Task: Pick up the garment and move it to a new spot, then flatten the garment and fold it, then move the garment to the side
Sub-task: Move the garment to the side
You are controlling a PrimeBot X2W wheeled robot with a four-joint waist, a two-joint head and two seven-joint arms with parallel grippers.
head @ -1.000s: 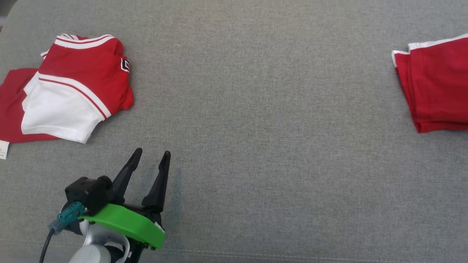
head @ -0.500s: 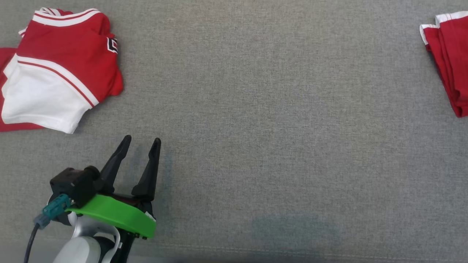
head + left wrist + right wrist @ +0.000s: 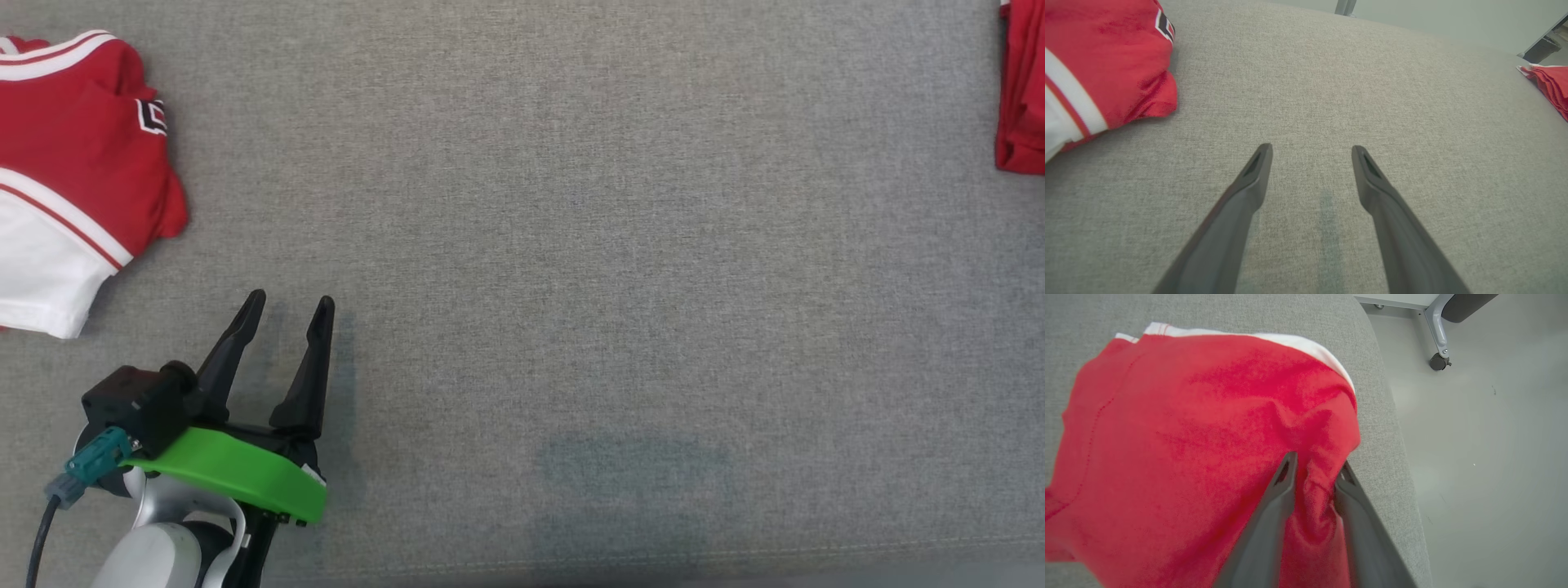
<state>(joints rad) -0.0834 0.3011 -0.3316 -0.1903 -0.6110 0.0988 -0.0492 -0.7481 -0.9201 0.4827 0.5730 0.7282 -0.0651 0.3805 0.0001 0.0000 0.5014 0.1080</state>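
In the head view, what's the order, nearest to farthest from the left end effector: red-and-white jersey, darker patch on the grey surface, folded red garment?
1. red-and-white jersey, just up-left of the left end effector.
2. darker patch, low on the grey surface, to its right.
3. folded red garment, at the far right edge.

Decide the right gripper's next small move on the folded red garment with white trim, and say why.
Probably open the right gripper wider and lift clear: the folded red garment with white trim already lies by the edge of the grey fabric surface, yet a ridge of its cloth sits between the fingers.
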